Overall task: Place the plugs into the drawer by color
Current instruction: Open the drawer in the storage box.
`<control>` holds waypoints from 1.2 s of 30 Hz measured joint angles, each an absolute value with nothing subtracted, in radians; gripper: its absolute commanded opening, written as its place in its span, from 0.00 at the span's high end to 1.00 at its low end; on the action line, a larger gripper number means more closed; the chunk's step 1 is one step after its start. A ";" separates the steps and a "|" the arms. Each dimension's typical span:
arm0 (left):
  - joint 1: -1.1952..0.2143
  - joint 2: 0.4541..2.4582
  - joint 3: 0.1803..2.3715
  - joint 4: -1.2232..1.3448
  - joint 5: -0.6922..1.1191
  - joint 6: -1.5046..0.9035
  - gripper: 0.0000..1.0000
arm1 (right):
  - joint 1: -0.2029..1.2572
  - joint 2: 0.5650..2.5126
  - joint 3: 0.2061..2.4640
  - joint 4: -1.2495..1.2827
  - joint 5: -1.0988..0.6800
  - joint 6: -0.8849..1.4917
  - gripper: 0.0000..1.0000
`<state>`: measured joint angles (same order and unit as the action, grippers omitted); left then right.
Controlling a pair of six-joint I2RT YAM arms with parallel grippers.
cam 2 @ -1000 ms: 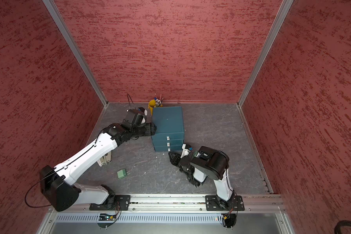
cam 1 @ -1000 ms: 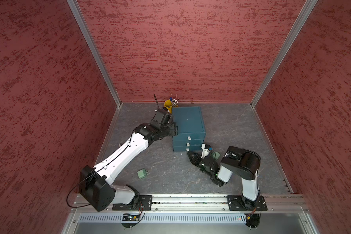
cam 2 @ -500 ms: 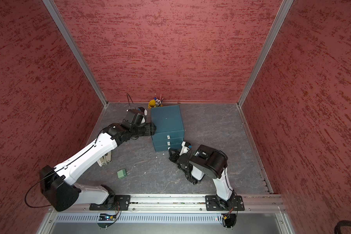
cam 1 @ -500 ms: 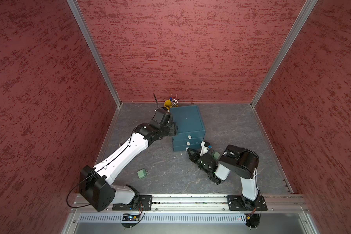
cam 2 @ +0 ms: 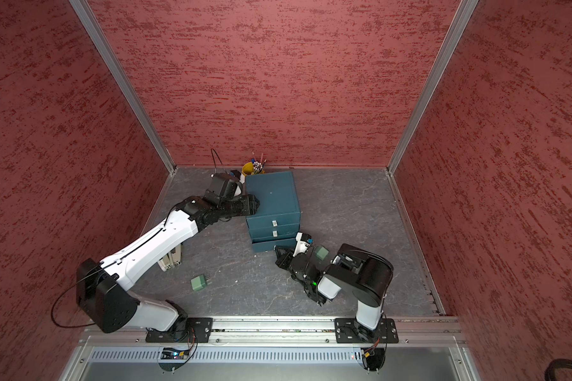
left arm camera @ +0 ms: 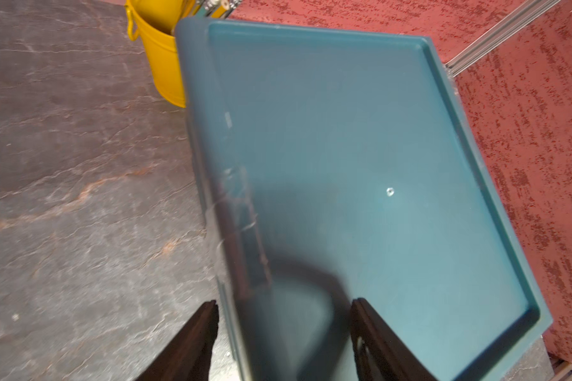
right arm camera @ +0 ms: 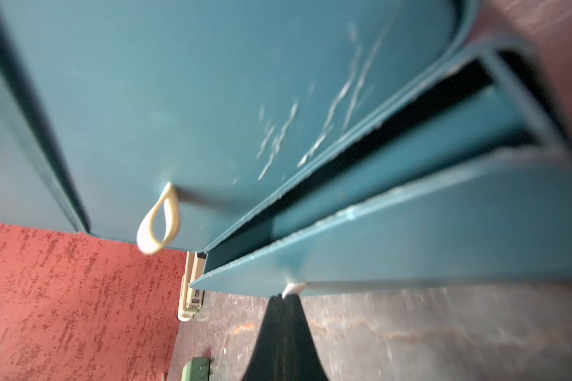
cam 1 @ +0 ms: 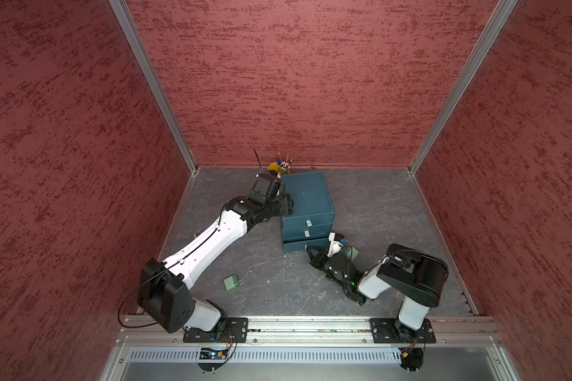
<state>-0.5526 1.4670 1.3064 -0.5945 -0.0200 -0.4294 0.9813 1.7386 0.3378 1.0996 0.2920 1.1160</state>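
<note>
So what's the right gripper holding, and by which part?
The right gripper holds the bottom drawer by its white pull tab, jaws shut on it.

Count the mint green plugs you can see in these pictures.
2. One green plug lies on the open floor near the left arm; the other sits beside the right arm, by the drawer. Others may be hidden.

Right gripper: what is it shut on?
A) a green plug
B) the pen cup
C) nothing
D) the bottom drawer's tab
D: in the right wrist view the right gripper is pinched shut on the white tab of the bottom drawer, which stands ajar.
</note>
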 measured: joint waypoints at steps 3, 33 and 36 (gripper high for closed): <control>-0.551 1.472 1.309 -0.583 -0.017 -0.430 0.35 | 1.005 1.678 0.339 0.997 0.315 1.100 1.00; -0.543 1.509 1.336 -0.556 -0.019 -0.422 0.34 | 1.254 1.412 0.438 0.337 0.457 1.151 0.88; -0.544 1.493 1.335 -0.570 -0.016 -0.432 0.33 | 1.266 1.378 0.455 0.229 0.466 1.165 0.74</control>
<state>-0.5442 1.4933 1.3354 -0.5697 -0.0162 -0.4320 1.2659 1.3785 0.4545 0.2287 0.4660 1.1652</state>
